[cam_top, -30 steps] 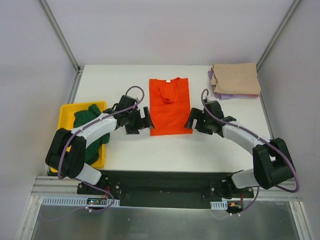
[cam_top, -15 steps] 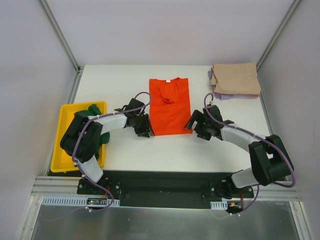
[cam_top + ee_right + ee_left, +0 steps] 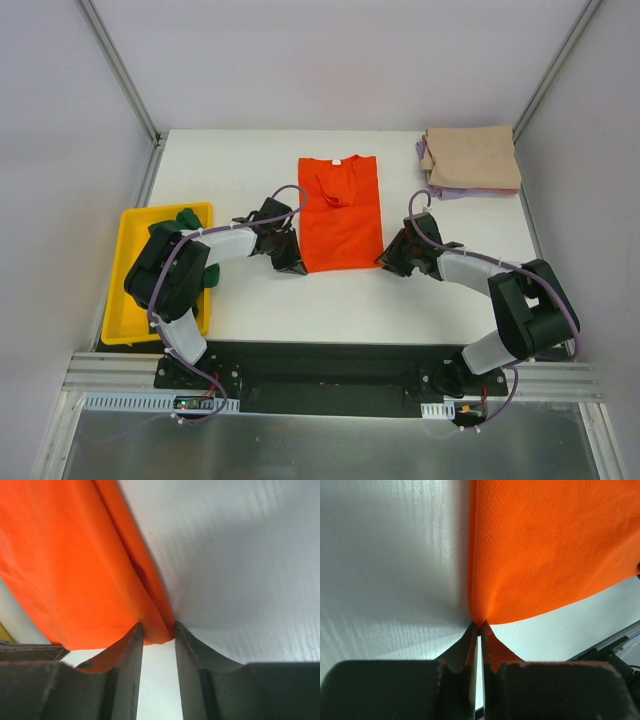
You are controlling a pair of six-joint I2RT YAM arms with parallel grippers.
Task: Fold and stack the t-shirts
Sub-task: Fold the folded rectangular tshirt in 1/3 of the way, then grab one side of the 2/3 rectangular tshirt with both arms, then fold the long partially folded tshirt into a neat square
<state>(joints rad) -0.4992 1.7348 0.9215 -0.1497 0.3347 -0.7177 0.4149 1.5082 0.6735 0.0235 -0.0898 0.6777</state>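
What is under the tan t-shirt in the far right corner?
Only edges of a pale purple t-shirt show, along the left and near sides of the tan t-shirt; the rest is covered.

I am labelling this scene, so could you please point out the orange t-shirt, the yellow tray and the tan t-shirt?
orange t-shirt (image 3: 340, 215), top view, middle of the cloth.
yellow tray (image 3: 135, 225), top view, bare far-left corner.
tan t-shirt (image 3: 472, 158), top view, middle of the cloth.

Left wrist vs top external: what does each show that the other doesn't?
Left wrist only: the left gripper pinched shut on a near corner of the orange t-shirt. Top external only: the yellow tray holding the green t-shirt, the tan t-shirt stacked far right, the right gripper at the other near corner. Both: the orange t-shirt on the white table.
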